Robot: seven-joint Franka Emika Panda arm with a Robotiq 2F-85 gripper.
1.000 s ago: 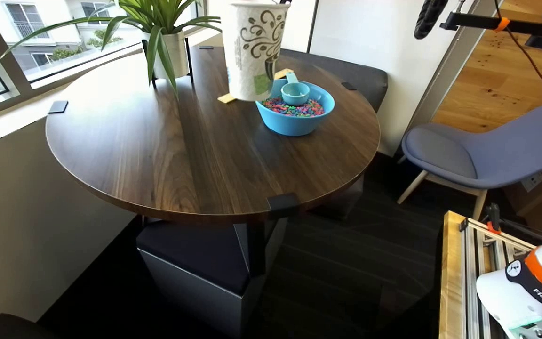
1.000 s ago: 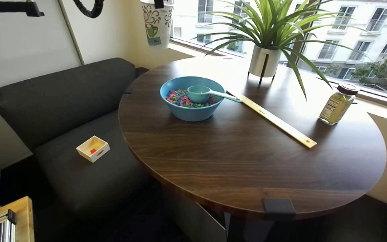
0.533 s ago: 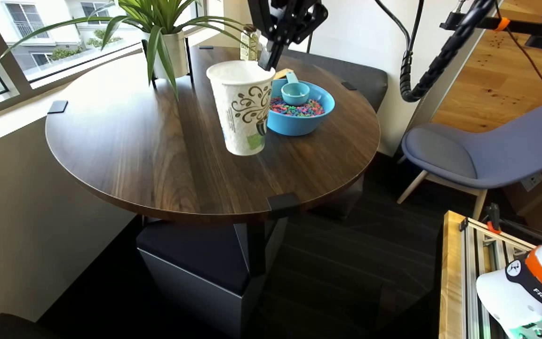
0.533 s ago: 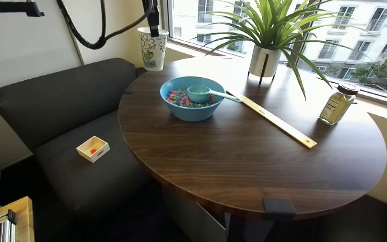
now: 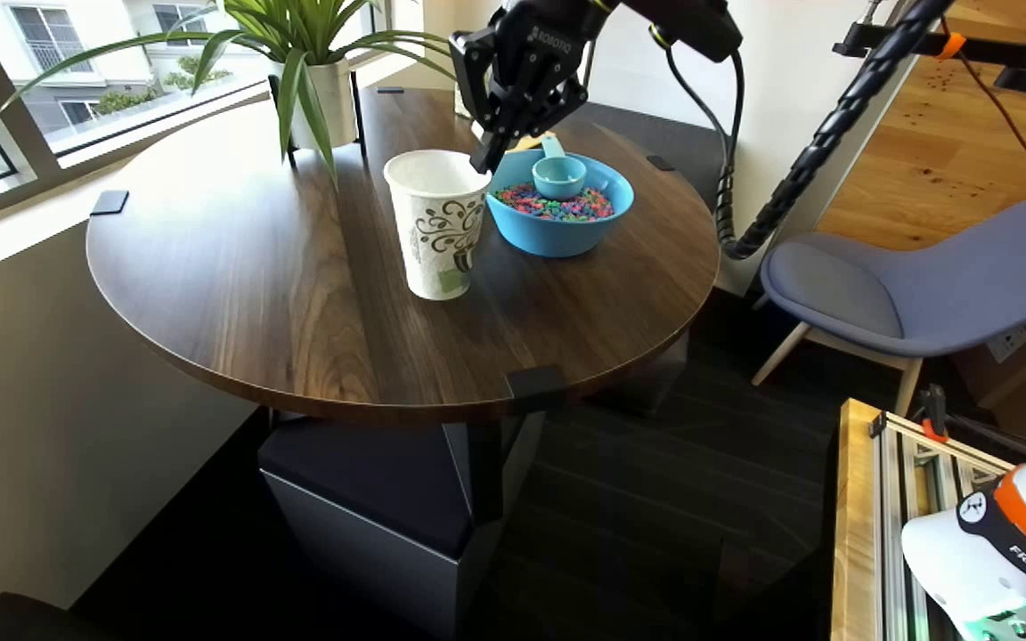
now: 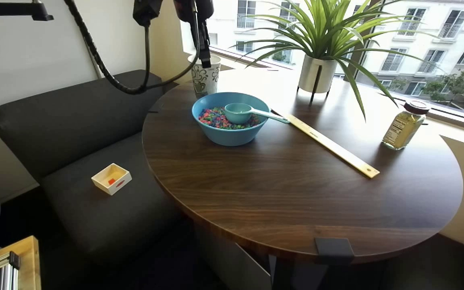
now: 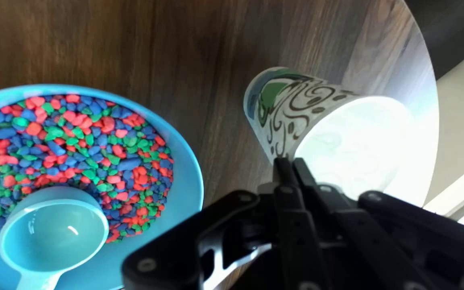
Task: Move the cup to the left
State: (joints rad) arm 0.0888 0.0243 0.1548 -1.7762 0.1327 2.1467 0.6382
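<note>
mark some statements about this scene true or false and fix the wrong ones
1. The gripper pinches the cup at its rim. True.
2. The scoop rests among colorful bits in the bowl. True.
3. The cup lies on its side. False: it is roughly upright.
4. The bowl is bright red. False: it is blue.
5. The ruler and jar are on the table. True.
6. The jar lacks a lid. False: a dark lid tops it.

A round wooden worktop [image 6: 296,193] holds a blue bowl [image 6: 230,138] of red, green and blue pebbles [image 7: 95,133], a pale blue scoop [image 6: 239,112] resting in them. Near the bowl lies a wooden ruler [image 6: 330,145]. A lidded jar [image 6: 404,128] and a potted plant [image 6: 322,36] stand near a window [image 6: 457,60]. A small box [image 6: 126,180] sits on a padded bench [image 6: 107,217].
</note>
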